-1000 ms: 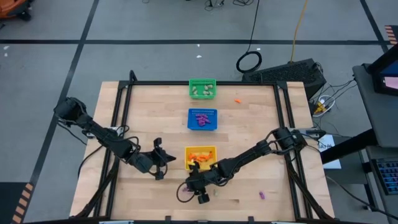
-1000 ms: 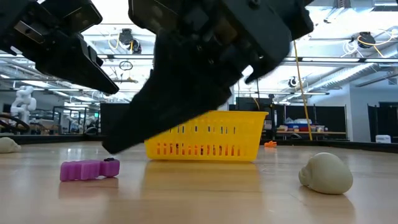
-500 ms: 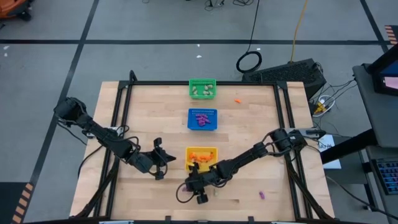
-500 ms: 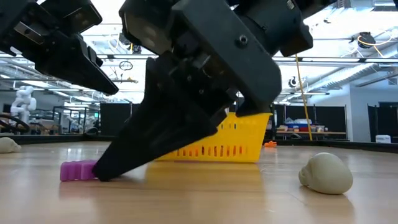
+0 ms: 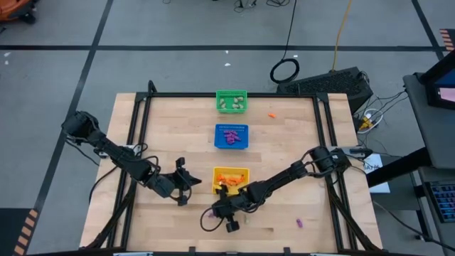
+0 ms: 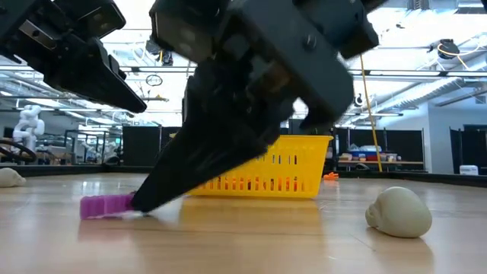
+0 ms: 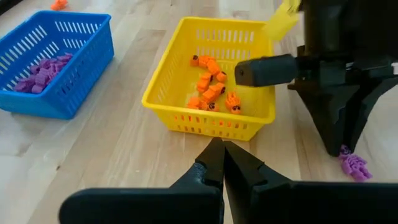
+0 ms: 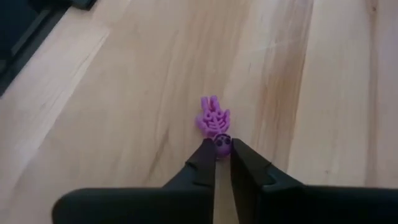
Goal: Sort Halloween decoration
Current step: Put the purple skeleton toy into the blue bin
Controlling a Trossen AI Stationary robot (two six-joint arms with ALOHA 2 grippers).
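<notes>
From above, a wooden table (image 5: pixel 284 142) is seen with three baskets in a line down its middle: a green basket (image 5: pixel 232 102) at the far edge, a blue basket (image 5: pixel 232 136) in the centre and a yellow basket (image 5: pixel 229 178) nearest. Pale trinkets are held in the green one, purple ones in the blue, orange ones in the yellow. The right gripper (image 5: pixel 215 210) is lowered to the table just near of the yellow basket, while the left gripper (image 5: pixel 192 182) is held to that basket's left. One orange trinket (image 5: pixel 271 114) is seen loose at the far right, and a purple trinket (image 5: pixel 299 222) near the right front edge.

At table height, the right gripper's fingers (image 6: pixel 163 190) are seen pressed to the wood on the end of a purple skeleton (image 6: pixel 105 205), with the yellow basket behind and a pale skull (image 6: pixel 399 211) lying well to the right.

From the left wrist, the left gripper (image 7: pixel 219 149) is shown with its fingers pressed together on nothing, pointed at the yellow basket; the blue basket and the skeleton are also visible.

From the right wrist, the right gripper (image 8: pixel 222 150) is shown pinching the skeleton by its head end, the figure lying flat on the table.
</notes>
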